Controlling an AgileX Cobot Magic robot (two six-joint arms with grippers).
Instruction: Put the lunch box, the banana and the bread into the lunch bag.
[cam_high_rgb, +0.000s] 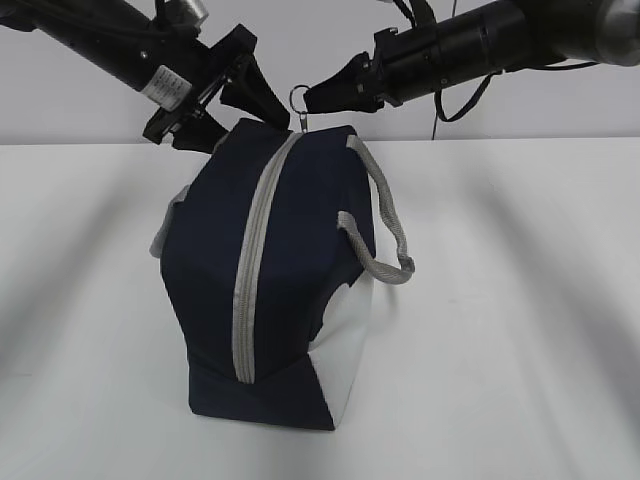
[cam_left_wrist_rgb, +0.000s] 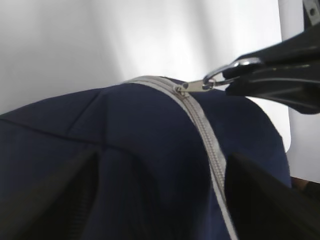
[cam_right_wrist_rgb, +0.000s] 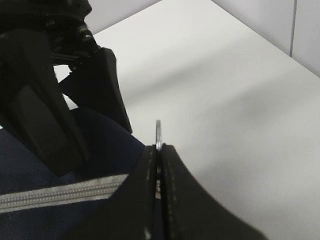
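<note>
Only the lunch bag (cam_high_rgb: 285, 270) shows on the worktop (cam_high_rgb: 520, 300), standing on end with its grey zipper (cam_high_rgb: 250, 265) closed along its whole length, so its inside is hidden. Reaching in from the right, the right pincer (cam_high_rgb: 312, 100) is clamped on the metal ring pull (cam_high_rgb: 299, 97) at the bag's top. From the left, the left pincer (cam_high_rgb: 232, 120) straddles the bag's top corner, fingers apart.

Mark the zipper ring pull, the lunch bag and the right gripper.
ring pull (cam_left_wrist_rgb: 216, 79): left wrist view, on the metal ring.
lunch bag (cam_high_rgb: 205, 250): exterior view, on its navy front panel.
right gripper (cam_right_wrist_rgb: 159, 160): right wrist view, where the shut fingertips pinch the ring.
</note>
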